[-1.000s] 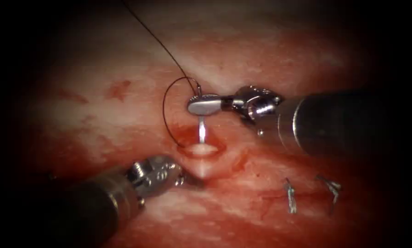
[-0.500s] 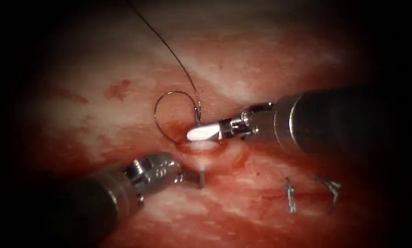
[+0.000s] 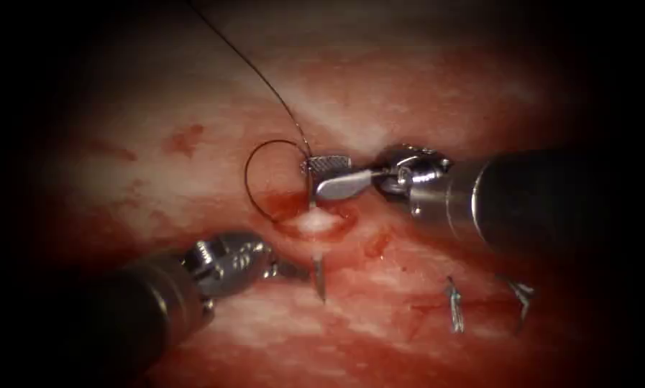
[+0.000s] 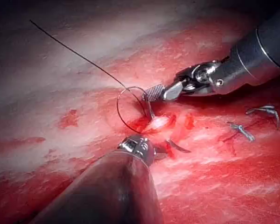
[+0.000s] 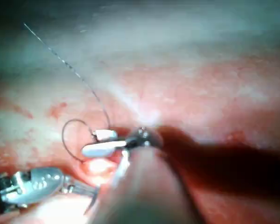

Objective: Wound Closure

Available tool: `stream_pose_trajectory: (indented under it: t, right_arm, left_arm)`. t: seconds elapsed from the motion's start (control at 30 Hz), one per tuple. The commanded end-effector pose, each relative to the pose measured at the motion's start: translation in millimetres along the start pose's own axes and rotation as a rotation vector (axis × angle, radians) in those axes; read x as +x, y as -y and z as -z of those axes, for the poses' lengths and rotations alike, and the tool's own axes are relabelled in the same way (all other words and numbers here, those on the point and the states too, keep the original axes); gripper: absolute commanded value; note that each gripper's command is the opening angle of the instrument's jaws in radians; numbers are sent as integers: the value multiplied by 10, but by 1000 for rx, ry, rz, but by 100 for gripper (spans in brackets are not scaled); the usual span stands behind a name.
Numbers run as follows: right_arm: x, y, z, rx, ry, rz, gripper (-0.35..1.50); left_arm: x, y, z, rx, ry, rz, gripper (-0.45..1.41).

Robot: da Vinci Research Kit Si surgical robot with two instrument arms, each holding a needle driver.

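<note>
Needle thru tissue, R hand open.

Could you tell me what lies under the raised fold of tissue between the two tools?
The needle passes under the tissue fold: its tail enters above, by the right pincer, open around it; its tip emerges below, beside the left pincer. The mid-curve is covered.

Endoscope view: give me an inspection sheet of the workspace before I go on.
Surface: tissue, red fluid by the cut.
Job's things: needle in the tissue, tip out; thread loops left of its tail.
Clutter: two cut ends of thread, further right.
Grippers: right tool open at the needle's tail, holding nothing; left tool beside the needle tip, hold cannot be told.
Cables: nothing seen.
Surroundings: dark, nothing seen.
</note>
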Motion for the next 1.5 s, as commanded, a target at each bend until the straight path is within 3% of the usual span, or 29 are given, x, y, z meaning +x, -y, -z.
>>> stream_pose_trajectory:
  t: [0.03, 0.1, 0.17, 0.5, 0.93, 1.3, 1.37, 1.4, 1.5]
  right_arm:
    - [-3, -5, 7, -5, 27, 134, 126]
    - [4, -4, 14, -24, 61, 244, 125]
    - [14, -5, 25, -59, 127, 343, 121]
    - [7, -23, 35, -93, 134, 406, 115]
    - [-1, -27, 34, -93, 135, 421, 113]
    - [-5, -33, 35, -96, 135, 427, 113]
    - [-6, -33, 35, -96, 135, 427, 113]
    - [-6, -33, 35, -96, 135, 428, 113]
    - [-7, -33, 35, -95, 135, 428, 111]
  left_arm:
    - [3, -3, -7, 4, -18, -24, -35]
    - [8, -7, -4, 13, -32, -53, -27]
    - [13, -14, -1, 51, -69, -117, 15]
    - [6, -23, 15, 95, -139, -133, 17]
    - [10, -7, -5, 127, -189, -120, 17]
    - [13, -3, -18, 111, -238, -120, -1]
    - [14, -3, -23, 108, -241, -127, -20]
    - [15, -2, -25, 100, -245, -116, -42]
    - [16, 0, -25, 80, -261, -100, -45]
